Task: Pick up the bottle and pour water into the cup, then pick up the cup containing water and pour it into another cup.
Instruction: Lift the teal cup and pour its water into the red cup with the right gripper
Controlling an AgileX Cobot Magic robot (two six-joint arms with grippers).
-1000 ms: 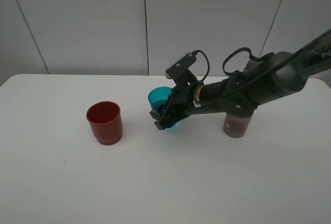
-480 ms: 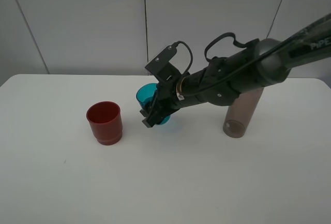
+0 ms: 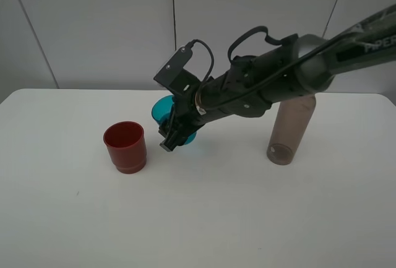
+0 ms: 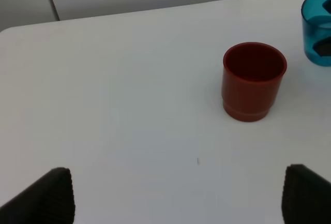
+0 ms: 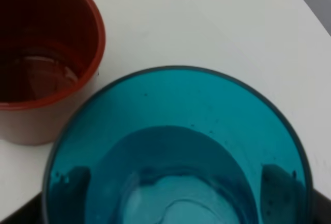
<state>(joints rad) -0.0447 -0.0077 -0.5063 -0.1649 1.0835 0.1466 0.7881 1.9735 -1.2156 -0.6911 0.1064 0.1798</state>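
Observation:
My right gripper [image 3: 176, 133] is shut on the teal cup [image 3: 164, 109] and holds it above the table, tilted slightly, just right of the dark red cup [image 3: 125, 146]. In the right wrist view the teal cup [image 5: 176, 146] fills the frame, with the red cup [image 5: 41, 53] close beside its rim. The smoky grey-brown bottle [image 3: 289, 129] stands upright and uncapped on the table, behind the right arm. My left gripper [image 4: 178, 198] is open and empty, well back from the red cup [image 4: 254, 81]. The teal cup [image 4: 316, 27] shows at that view's edge.
The white table [image 3: 204, 218] carries only the red cup and the bottle. A pale panelled wall [image 3: 111, 26] stands behind its far edge. The right arm [image 3: 278, 82] stretches across the middle of the table from the right.
My right gripper has carried the teal cup leftward and slightly up, closer to the red cup. The arm has cleared the bottle, which shows more fully. The red cup and bottle have not moved.

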